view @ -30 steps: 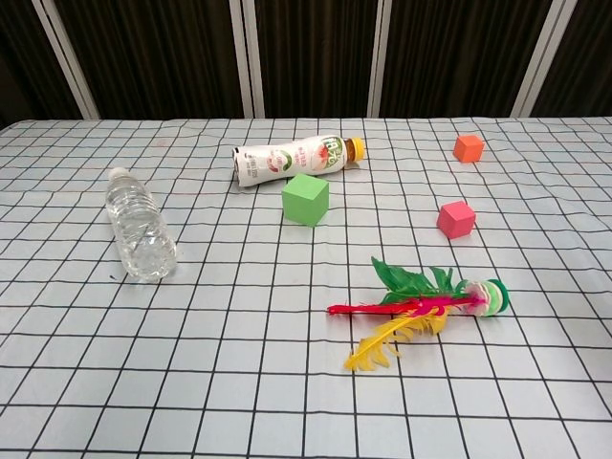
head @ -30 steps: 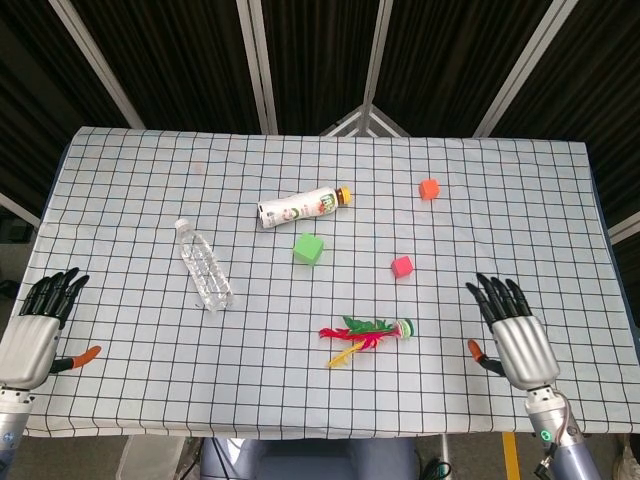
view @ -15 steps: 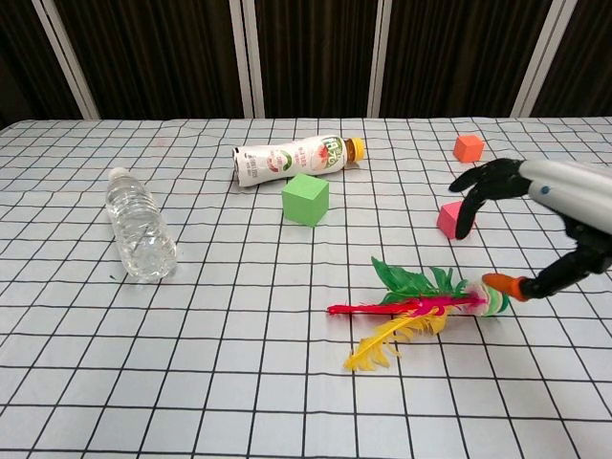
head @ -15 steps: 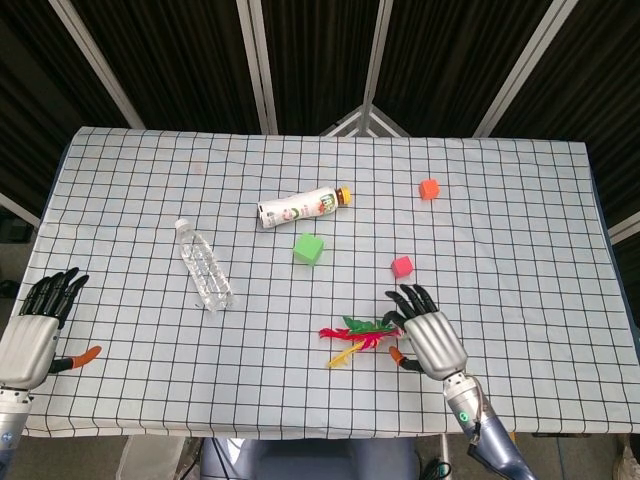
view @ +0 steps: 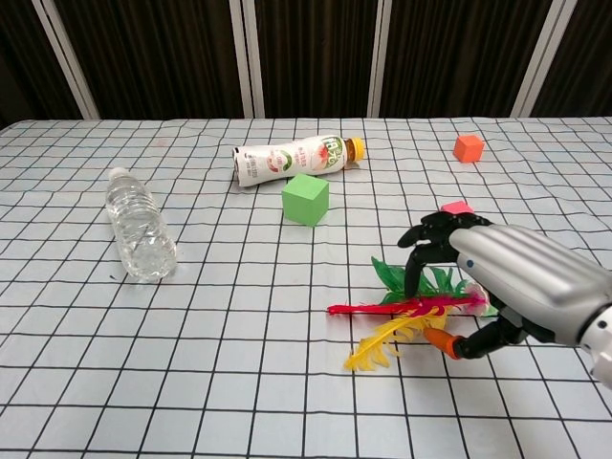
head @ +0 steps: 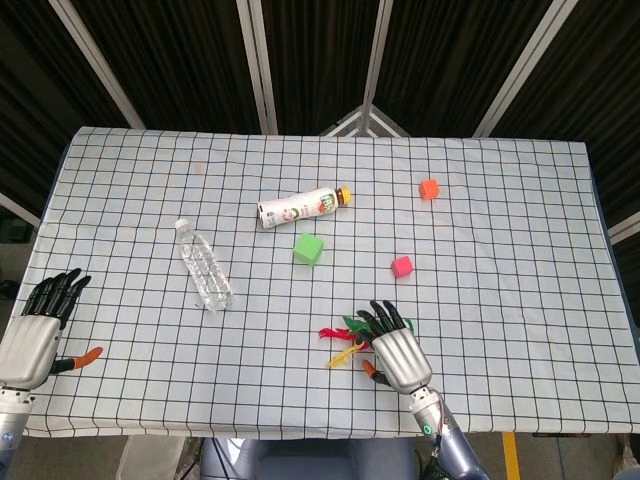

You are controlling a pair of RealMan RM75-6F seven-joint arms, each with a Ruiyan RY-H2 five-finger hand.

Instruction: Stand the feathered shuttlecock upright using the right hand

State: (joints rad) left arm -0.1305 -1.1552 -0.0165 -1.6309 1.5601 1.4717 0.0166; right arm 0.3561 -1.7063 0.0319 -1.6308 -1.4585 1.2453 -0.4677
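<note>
The feathered shuttlecock (view: 402,308) lies flat on the checked cloth, with red, green and yellow feathers pointing left (head: 342,335). Its round base is hidden under my right hand (view: 497,282), which hovers over that end with fingers spread and curved down, thumb low beside the yellow feather. In the head view the right hand (head: 396,350) covers the shuttlecock's right part. I cannot see any finger holding it. My left hand (head: 35,330) rests open at the table's near left edge, far from the shuttlecock.
A clear water bottle (head: 204,265) lies on its side at left. A white drink bottle (head: 300,208) lies behind a green cube (head: 308,248). A pink cube (head: 401,266) sits just beyond the right hand, and an orange cube (head: 429,188) is farther back right.
My right hand has moved left from the table's right side and now sits over the shuttlecock's base end. The shuttlecock has not moved, nor has the left hand.
</note>
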